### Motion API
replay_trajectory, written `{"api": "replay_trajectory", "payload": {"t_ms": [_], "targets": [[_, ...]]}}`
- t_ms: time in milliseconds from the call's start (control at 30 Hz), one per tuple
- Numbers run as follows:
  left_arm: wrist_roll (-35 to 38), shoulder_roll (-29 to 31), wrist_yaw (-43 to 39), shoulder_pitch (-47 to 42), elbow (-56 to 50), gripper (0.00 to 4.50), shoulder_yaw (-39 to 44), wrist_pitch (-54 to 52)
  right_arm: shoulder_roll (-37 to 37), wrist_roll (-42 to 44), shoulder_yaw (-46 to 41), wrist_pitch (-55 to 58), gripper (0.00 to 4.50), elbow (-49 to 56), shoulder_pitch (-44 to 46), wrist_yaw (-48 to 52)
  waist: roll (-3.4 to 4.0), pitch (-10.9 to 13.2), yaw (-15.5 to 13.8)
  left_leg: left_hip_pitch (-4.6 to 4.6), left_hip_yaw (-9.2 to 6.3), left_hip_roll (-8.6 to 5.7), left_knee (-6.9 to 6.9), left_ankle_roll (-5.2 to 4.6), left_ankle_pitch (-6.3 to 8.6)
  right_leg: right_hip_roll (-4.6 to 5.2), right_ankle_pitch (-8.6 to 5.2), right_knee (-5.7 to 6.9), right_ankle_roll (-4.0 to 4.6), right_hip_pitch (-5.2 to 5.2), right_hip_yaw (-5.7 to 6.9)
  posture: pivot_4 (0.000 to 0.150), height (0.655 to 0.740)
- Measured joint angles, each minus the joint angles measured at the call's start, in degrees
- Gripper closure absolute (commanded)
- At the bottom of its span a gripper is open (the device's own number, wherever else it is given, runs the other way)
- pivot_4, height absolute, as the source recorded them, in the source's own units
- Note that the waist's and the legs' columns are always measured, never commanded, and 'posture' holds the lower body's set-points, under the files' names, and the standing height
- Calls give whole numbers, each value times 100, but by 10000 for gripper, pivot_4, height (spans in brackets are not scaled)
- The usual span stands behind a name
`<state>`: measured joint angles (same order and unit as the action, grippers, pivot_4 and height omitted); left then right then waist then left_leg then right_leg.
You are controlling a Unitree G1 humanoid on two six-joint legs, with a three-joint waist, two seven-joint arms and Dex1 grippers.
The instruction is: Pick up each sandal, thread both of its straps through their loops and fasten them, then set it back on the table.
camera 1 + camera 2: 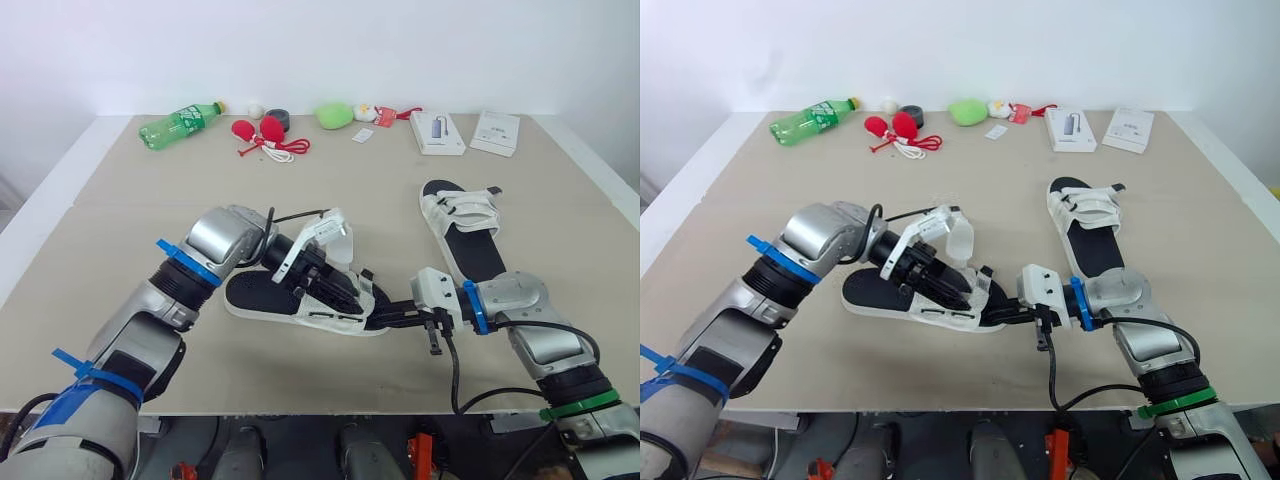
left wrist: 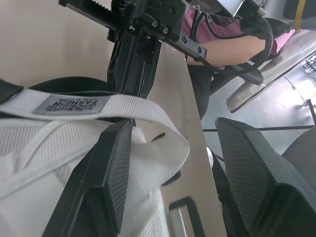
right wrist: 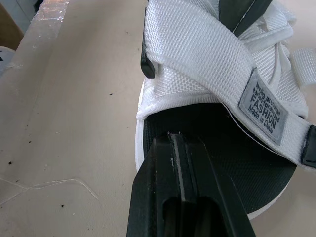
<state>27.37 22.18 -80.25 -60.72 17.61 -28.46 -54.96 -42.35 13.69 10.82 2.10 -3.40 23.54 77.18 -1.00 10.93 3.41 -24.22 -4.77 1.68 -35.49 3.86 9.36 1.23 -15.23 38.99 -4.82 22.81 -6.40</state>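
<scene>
The near sandal [image 1: 252, 294] lies on the desk [image 1: 140, 200] at front centre. The left gripper [image 1: 347, 286] sits over its white strap [image 2: 123, 106], jaws part open (the strap rests against one finger). The right gripper [image 1: 396, 316] meets the sandal's end, jaws narrow; I cannot tell whether they pinch it. The other sandal [image 1: 462, 226] lies further back, to the right.

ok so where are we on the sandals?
Far sandal lies flat with straps across it; can't confirm they're fastened. In hand: near sandal, with the left end effector open around a loose white strap and the right end effector at its sole. Left: thread and fasten its straps.
</scene>
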Motion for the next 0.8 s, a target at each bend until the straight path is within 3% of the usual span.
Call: {"api": "replay_trajectory", "payload": {"t_ms": [300,500,533,800], "targets": [[-106,-363,88,-59,266,17440,-3,-318,-2,-1,1,-4,45000,6,-7,-11,0,0,5,0,0,-1,0,0,0,1,0,-1,-1,-1,0,1500,7400],[-254,-588,370,-112,615,42555,51,-481,-5,-1,3,-6,45000,24,-15,-16,0,0,7,0,-1,-2,2,0,0,0,-1,-1,-1,0,0,1500,7400],[-272,-595,386,-111,625,44428,65,-475,-5,-2,3,-6,45000,24,-15,-14,0,0,7,0,-1,-2,3,0,0,0,-1,-1,-1,0,0,1500,7400],[-387,-720,549,-109,656,44428,225,-212,-6,-20,2,-21,45000,23,-14,-15,0,0,7,1,0,-2,2,0,0,1,-1,-1,-2,0,0,1500,7400]]}}
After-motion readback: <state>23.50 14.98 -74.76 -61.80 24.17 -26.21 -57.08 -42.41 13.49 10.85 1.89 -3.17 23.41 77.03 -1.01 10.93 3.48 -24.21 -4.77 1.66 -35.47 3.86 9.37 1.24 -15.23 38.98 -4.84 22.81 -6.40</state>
